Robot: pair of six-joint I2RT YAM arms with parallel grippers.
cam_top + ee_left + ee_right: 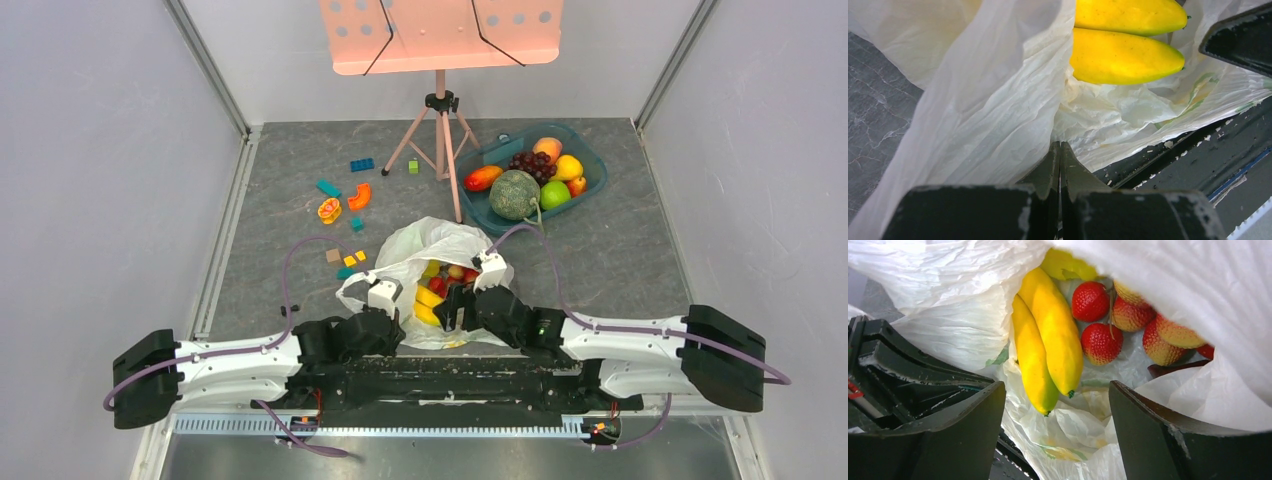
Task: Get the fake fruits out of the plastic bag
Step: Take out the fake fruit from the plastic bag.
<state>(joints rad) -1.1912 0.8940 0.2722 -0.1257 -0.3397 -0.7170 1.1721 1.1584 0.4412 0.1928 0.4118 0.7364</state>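
Plastic bag (988,100) between closed left jaws

Left gripper (1060,147) clamped, right gripper (1055,392) spread wide.

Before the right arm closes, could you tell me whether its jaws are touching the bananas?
Apart: right wrist view shows bag between the open jaws and the bananas.

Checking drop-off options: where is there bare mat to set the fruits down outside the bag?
Bare mat: right of the plastic bag, in front of the blue bin; also the left strip between the toy blocks and the wall. Crowded: blocks left-behind the bag, tripod legs straight behind it.
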